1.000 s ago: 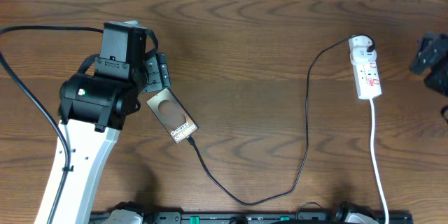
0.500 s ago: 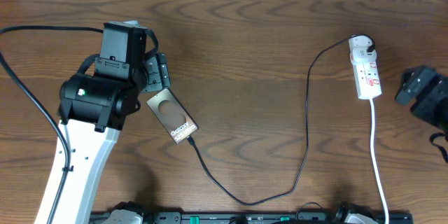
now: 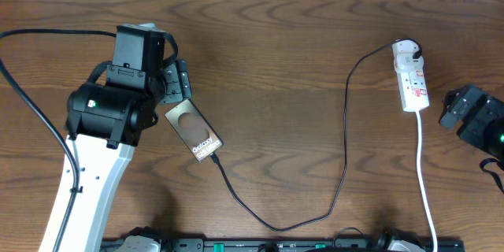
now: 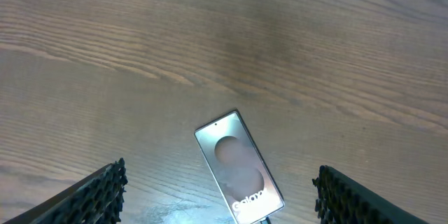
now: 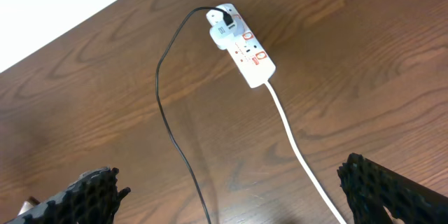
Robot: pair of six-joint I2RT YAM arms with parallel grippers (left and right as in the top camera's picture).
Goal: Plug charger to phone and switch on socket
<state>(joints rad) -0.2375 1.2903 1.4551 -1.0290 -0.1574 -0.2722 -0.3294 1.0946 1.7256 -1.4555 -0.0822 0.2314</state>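
Note:
The phone (image 3: 194,131) lies flat on the wooden table, "Galaxy" lettering at its lower right end; it also shows in the left wrist view (image 4: 239,167). The charger, a thin black cable (image 3: 344,150), runs from that end of the phone in a loop to a black plug at the socket's far end (image 3: 411,74). The cable's tip sits at the phone's end. My left gripper (image 3: 175,83) is open high above the table, empty (image 4: 220,196). My right gripper (image 3: 450,109) is open, right of the socket (image 5: 241,45), empty (image 5: 231,192).
The socket's white cord (image 3: 424,181) trails to the table's front edge and shows in the right wrist view (image 5: 297,150). A black rail (image 3: 276,245) runs along the front edge. A black arm cable (image 3: 31,102) curves at the far left.
My right gripper has moved in from the far right edge, down and left toward the socket. The left arm, phone and cable have not moved.

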